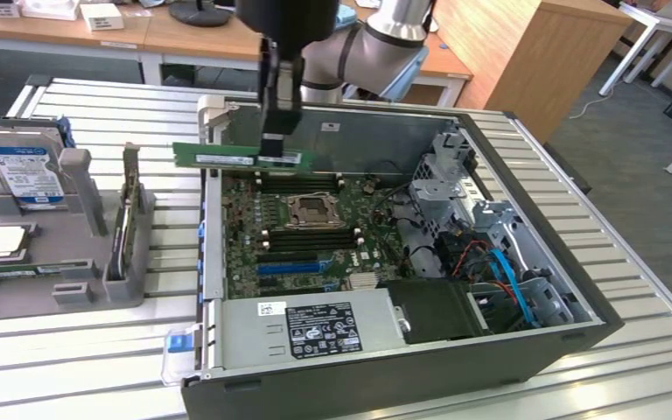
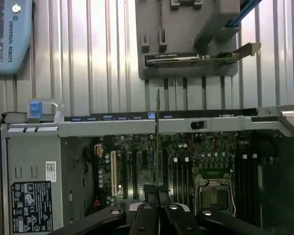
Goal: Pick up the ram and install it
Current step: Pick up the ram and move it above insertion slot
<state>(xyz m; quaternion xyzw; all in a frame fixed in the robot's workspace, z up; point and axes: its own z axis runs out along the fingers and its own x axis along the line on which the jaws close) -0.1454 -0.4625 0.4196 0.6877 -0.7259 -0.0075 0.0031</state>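
Computer case [image 1: 371, 385]: open, on tabletop [image 1: 67, 359].
Motherboard [image 1: 301, 236]: memory slots [image 1: 312, 238] exposed.
Pincer [image 1: 276, 144]: clamped on ram.
Ram [image 1: 237, 157]: airborne, level, above the motherboard.
Step, judged: transfer towards slot. Installing calls for edge-to-slot alignment.

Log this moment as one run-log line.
gripper: shut on the ram | ram: held on edge above the motherboard of the open computer case | install: not yet seated
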